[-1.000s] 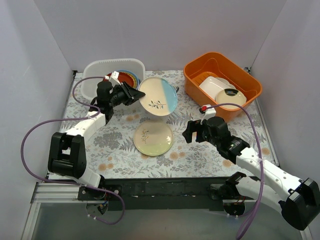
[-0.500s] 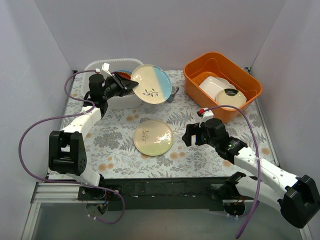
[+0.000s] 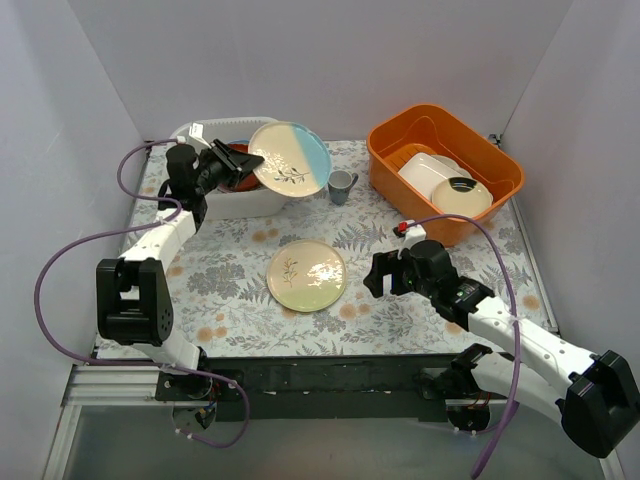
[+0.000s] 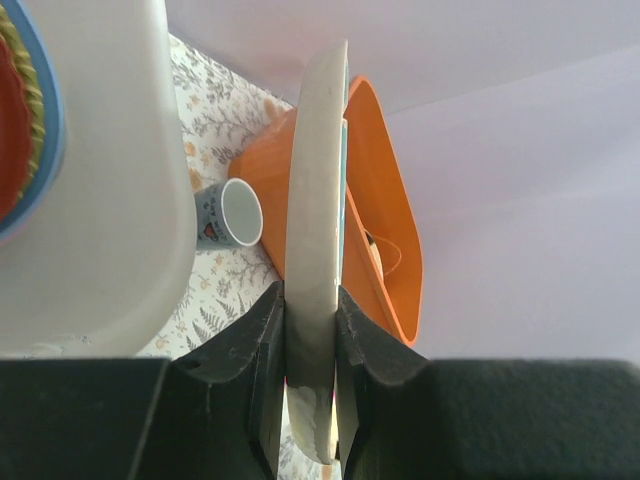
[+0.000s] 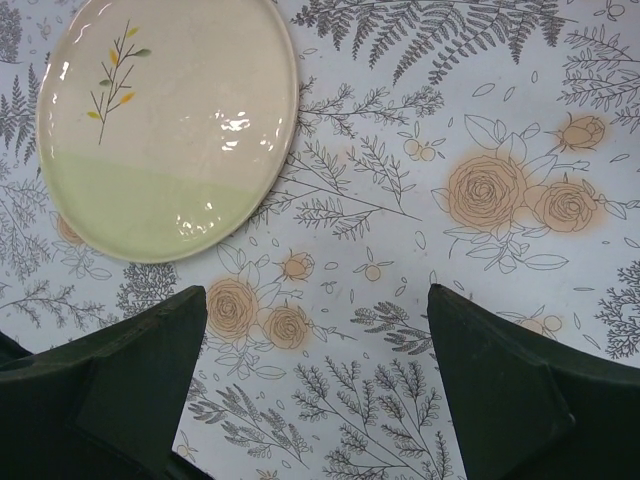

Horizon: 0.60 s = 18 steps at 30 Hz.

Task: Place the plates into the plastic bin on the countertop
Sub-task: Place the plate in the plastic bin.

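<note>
My left gripper [image 3: 240, 166] [image 4: 312, 330] is shut on the rim of a cream-and-light-blue plate [image 3: 290, 160] [image 4: 315, 200]. It holds the plate tilted in the air over the right end of the translucent white plastic bin [image 3: 250, 203] [image 4: 110, 200]. A red-orange plate [image 3: 238, 160] [image 4: 15, 140] lies inside the bin on others. A cream-and-pale-green plate [image 3: 307, 275] [image 5: 170, 130] lies flat on the countertop [image 5: 450, 100]. My right gripper [image 3: 385, 275] [image 5: 315, 330] hangs open just right of that plate, with only tabletop between its fingers [image 5: 130, 370].
A small grey cup [image 3: 341, 186] [image 4: 232, 212] stands right of the white bin. The orange bin [image 3: 400, 130] [image 4: 380, 230] at the back right holds a white rectangular dish [image 3: 430, 170] and a round bowl [image 3: 462, 195]. White walls close in the sides and back.
My left gripper has carried the cream-and-blue plate a little further back and to the left, at the bin's right end. My right gripper has barely shifted.
</note>
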{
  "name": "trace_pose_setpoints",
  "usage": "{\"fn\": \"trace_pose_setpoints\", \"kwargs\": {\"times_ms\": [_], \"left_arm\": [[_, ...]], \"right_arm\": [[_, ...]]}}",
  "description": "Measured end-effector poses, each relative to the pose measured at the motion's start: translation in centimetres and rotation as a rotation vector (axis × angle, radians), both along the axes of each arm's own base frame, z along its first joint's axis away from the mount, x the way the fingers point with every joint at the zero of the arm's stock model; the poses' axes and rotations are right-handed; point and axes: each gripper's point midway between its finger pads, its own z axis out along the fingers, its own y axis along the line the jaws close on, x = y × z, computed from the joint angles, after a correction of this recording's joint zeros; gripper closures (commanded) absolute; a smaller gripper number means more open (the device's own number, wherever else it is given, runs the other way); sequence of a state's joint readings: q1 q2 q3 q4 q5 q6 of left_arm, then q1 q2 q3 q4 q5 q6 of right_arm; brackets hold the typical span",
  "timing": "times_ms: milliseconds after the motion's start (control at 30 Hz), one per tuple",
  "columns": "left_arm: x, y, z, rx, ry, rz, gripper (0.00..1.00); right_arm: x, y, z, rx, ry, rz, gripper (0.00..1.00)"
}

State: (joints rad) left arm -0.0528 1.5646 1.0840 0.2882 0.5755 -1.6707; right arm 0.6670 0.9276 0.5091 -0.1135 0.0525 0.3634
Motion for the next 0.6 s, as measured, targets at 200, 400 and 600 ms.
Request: {"fn": "trace_pose_setpoints", "kwargs": {"times_ms": [200, 400, 600], "left_arm": [[1.6, 1.7, -0.4, -0.009, 0.017, 0.062, 1.00], [2.4, 3.2, -0.8, -0.021, 0.038, 0.116, 1.00], [3.3, 5.5, -1.6, -0.037, 0.066, 0.171, 1.00]], "right_arm": [[0.0, 0.0, -0.4, -0.008, 0.011, 0.002, 0.02], [0.1, -0.1, -0.4, -0.007, 0.009, -0.001, 0.02], [0.2, 0.0, -0.5, -0.007, 0.012, -0.001, 0.02]]}}
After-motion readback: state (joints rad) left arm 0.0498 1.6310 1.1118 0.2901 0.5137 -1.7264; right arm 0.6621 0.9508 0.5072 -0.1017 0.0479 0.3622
